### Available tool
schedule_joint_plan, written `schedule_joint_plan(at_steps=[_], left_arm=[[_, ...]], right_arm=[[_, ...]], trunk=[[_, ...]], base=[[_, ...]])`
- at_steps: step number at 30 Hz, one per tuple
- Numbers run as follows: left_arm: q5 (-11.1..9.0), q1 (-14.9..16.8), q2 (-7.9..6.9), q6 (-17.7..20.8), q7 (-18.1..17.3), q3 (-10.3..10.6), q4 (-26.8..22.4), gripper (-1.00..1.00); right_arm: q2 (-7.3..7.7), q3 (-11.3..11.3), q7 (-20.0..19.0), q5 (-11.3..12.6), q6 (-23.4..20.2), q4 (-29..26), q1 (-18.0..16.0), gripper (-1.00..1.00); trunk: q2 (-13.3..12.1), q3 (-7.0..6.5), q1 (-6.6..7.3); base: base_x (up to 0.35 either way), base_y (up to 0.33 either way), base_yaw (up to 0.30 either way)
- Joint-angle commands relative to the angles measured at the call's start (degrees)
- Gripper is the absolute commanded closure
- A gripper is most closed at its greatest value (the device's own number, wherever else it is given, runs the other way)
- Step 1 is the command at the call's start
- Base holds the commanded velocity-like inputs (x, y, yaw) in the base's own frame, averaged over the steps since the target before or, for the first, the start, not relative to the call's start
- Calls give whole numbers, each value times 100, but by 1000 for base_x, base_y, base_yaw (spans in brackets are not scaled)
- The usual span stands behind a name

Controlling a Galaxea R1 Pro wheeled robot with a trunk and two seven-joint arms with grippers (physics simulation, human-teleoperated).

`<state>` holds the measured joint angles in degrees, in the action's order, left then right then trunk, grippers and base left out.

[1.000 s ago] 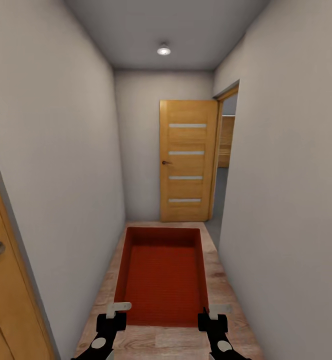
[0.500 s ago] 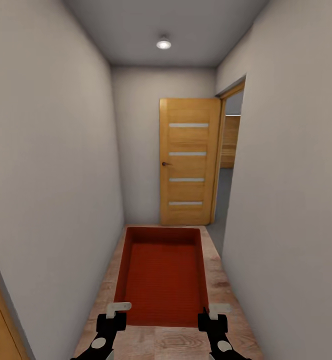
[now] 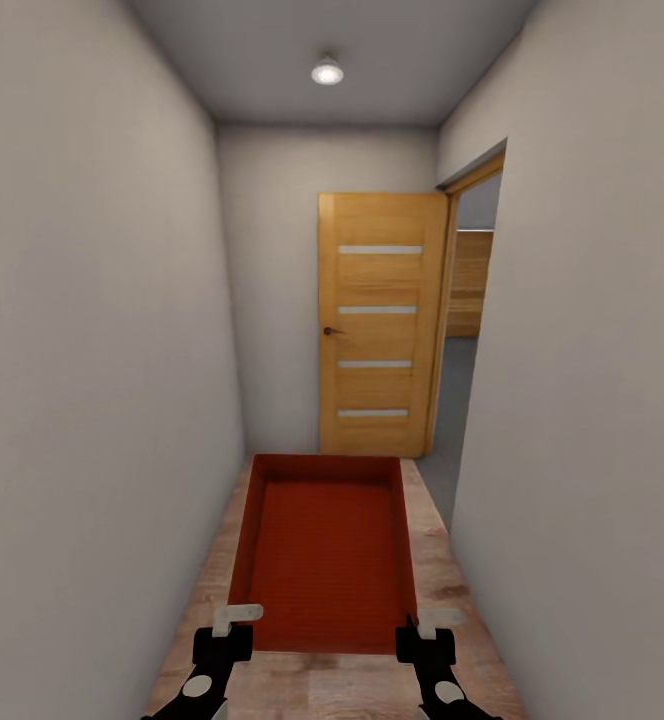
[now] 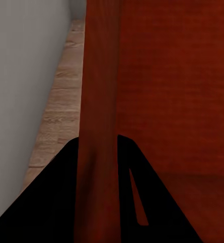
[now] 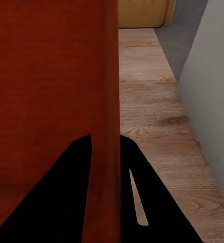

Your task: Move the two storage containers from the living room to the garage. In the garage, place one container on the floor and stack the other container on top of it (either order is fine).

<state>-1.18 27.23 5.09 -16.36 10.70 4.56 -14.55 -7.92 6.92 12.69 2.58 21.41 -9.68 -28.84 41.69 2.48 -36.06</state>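
No readable writing or labels on any surface. Head view: narrow hallway with pale walls, a ceiling lamp [image 3: 327, 72], and a wooden door [image 3: 379, 325] with four frosted strips at the far end; just beside the door, on its right, an open doorway [image 3: 464, 330] shows grey floor and a further wooden panel beyond. The container [image 3: 322, 560], orange-red and lidless, is held level between the robot and the door, above the wood-plank floor [image 3: 442, 560], its long axis pointing toward the door and its inside empty. The left gripper [image 3: 234, 622] sits at the container's near left corner and the right gripper [image 3: 424, 625] at its near right corner. Left wrist view adds what the head view hides: the two dark fingers [image 4: 51, 202] of the left gripper [image 4: 98, 152] straddle the container's side wall [image 4: 99, 91], one inside and one outside, pressed against it, so it is clamped on the container. Right wrist view shows the same for the right gripper [image 5: 106, 149] on the opposite side wall [image 5: 111, 76], with the foot of the door [image 5: 142, 14] and the grey floor of the doorway beyond the container.
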Motion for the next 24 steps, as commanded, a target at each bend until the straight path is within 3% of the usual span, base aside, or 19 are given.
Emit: schedule_joint_plan(at_steps=[1, 24], left_arm=[[-26, 2, -8, -7, 56, -16, 13, 100], [-25, 2, -8, -7, 55, -16, 13, 100]], right_arm=[[1, -138, -82, -99, 172, -281, -8, 100], [1, -138, -82, -100, 171, -281, -8, 100]], trunk=[[8, 11, -5], [8, 11, -5]], base=[[322, 0, 0], [322, 0, 0]])
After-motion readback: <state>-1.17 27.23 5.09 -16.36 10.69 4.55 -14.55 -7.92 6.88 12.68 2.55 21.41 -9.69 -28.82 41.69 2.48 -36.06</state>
